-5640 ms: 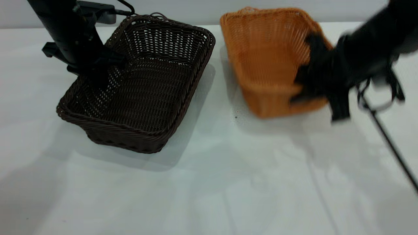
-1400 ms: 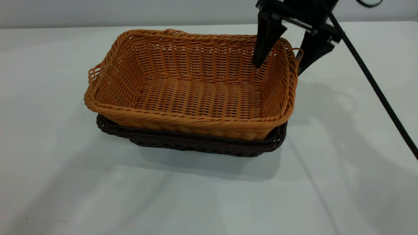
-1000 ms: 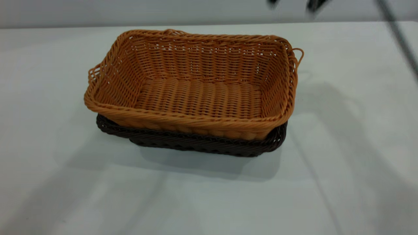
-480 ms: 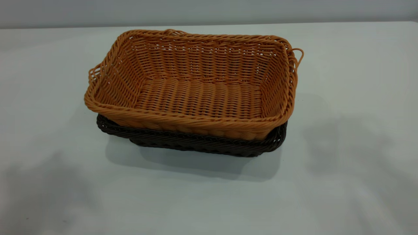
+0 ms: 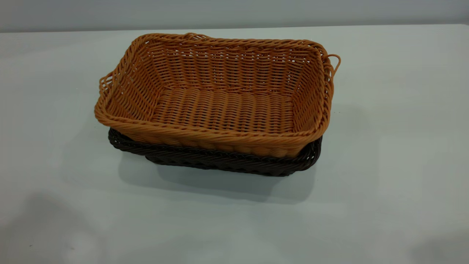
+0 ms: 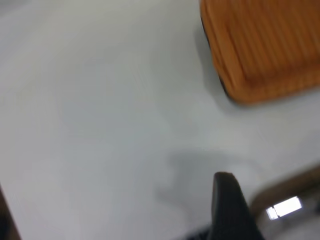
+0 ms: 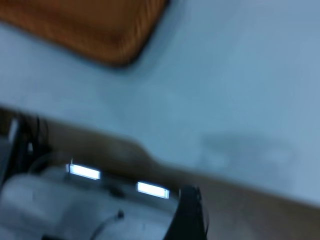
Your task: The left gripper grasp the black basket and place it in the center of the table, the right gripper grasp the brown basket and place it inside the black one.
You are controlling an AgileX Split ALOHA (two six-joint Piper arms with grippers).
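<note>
The brown basket [image 5: 220, 110] sits nested inside the black basket [image 5: 227, 163], whose dark rim and lower wall show under it, near the middle of the table [image 5: 384, 146]. Neither gripper shows in the exterior view. In the left wrist view, part of my left gripper [image 6: 227, 205] hangs over bare table, well away from the brown basket [image 6: 265, 45]. In the right wrist view, part of my right gripper [image 7: 190, 212] is by the table's edge, far from the brown basket [image 7: 85, 25]. Neither gripper holds anything I can see.
The table edge [image 7: 150, 155] crosses the right wrist view, with floor and equipment beyond it. The left wrist view also shows a table edge [image 6: 285, 187] close to that gripper. Faint arm shadows lie at the near corners of the table.
The right gripper, open over the brown basket's right end 1.4 s ago, rose out of the exterior view. Arm shadows drifted outward. The baskets, apart earlier, are now nested.
</note>
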